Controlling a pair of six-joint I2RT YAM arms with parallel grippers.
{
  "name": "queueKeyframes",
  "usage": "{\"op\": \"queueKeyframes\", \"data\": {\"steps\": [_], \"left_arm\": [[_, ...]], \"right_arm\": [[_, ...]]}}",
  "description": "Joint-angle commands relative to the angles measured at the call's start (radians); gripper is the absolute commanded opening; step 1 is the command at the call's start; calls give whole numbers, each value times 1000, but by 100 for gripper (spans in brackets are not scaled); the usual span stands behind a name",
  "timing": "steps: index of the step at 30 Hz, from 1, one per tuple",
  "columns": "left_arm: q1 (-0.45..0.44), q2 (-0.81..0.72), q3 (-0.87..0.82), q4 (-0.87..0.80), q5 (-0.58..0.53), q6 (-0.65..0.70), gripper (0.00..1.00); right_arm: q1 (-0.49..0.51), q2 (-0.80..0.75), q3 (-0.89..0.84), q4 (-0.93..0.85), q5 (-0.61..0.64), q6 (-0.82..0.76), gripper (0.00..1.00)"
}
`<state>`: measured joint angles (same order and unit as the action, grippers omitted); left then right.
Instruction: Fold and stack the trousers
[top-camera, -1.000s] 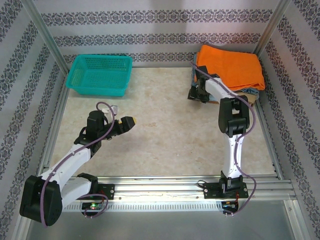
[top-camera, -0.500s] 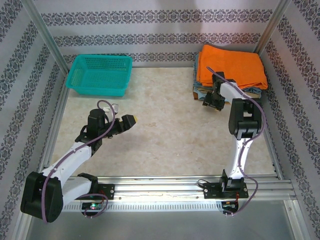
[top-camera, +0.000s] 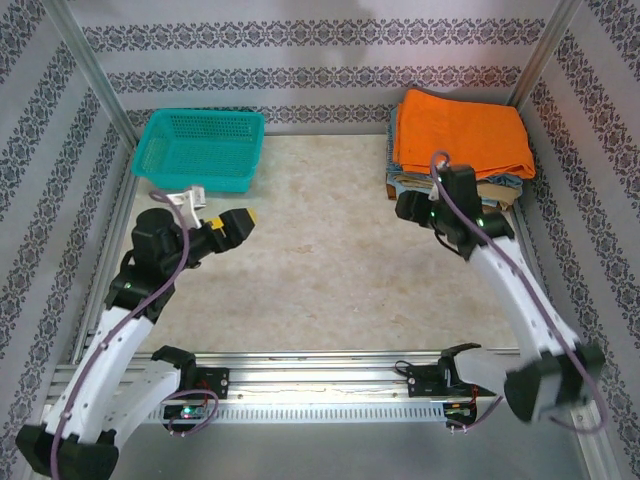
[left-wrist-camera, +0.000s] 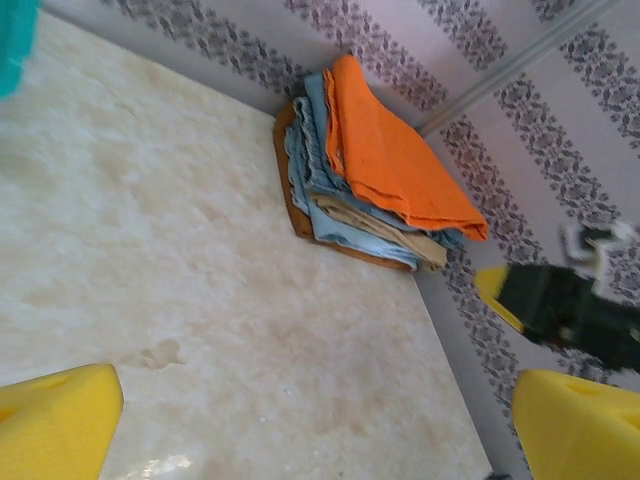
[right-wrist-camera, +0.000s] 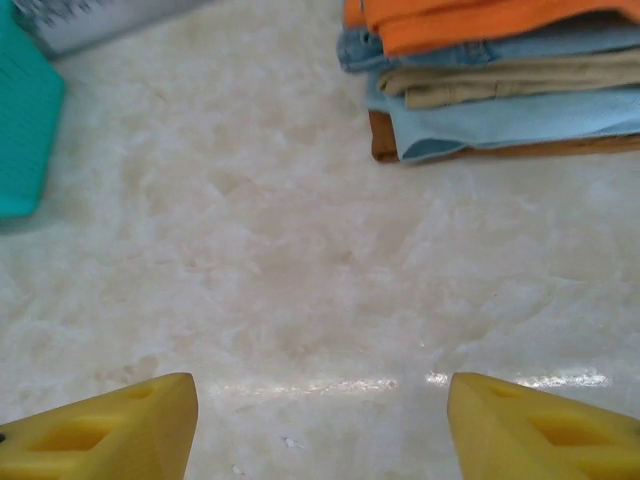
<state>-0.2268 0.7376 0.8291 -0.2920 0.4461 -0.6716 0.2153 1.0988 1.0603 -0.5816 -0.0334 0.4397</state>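
Note:
The orange trousers (top-camera: 460, 130) lie folded on top of a stack of folded clothes in the back right corner; they also appear in the left wrist view (left-wrist-camera: 395, 160) and at the top edge of the right wrist view (right-wrist-camera: 470, 20). My right gripper (top-camera: 407, 206) hovers just in front of the stack's left edge, apart from the cloth. It stands open (right-wrist-camera: 322, 425) over bare table. My left gripper (top-camera: 240, 220) is over the left half of the table, wide open (left-wrist-camera: 315, 430) with nothing between its yellow fingers (left-wrist-camera: 55, 420).
Under the orange pair lie light blue denim (right-wrist-camera: 520, 115) and tan cloth (right-wrist-camera: 500, 80) on folded brown cloth (left-wrist-camera: 300, 215). A teal basket (top-camera: 200, 150) stands at the back left. Patterned walls and metal posts close in the table (top-camera: 320, 260).
The left arm has drawn back toward the left and its jaws have spread wider. The right arm has swung out to the right while its gripper stayed near the stack and opened further.

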Motion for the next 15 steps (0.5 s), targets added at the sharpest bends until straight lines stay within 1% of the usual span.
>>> {"op": "queueKeyframes", "data": {"steps": [1,2,4,6,7,8,9,10,11,13,15], "left_arm": [[10,-94,17,-181,-163,56,100],[9,-128,12,-216,-231,51,100],[9,-165,29,-288,-346,94,100],[9,-159,83,-410,-456,99,100],[10,-150,102,-457,-495,89,100],[10,-152,106,-469,-524,93,100],[10,-161,97,-452,-537,104,100],[9,-178,77,-416,-550,117,100],[10,-202,50,-368,-569,129,100],[10,-257,-23,-268,-649,151,100],[10,-304,-132,-132,-728,218,100]], "right_arm": [[16,-135,-136,109,98,13,72],[19,-184,-174,137,88,17,75],[29,-255,-218,161,60,28,98],[48,-307,-227,157,44,109,98],[74,-337,-246,198,24,122,98],[107,-359,-266,258,-18,70,98],[130,-374,-278,290,-45,-1,98],[155,-386,-281,301,-29,-71,98],[177,-396,-283,300,30,-111,98],[195,-413,-304,302,135,-172,98],[194,-424,-345,332,205,-210,98]]}}
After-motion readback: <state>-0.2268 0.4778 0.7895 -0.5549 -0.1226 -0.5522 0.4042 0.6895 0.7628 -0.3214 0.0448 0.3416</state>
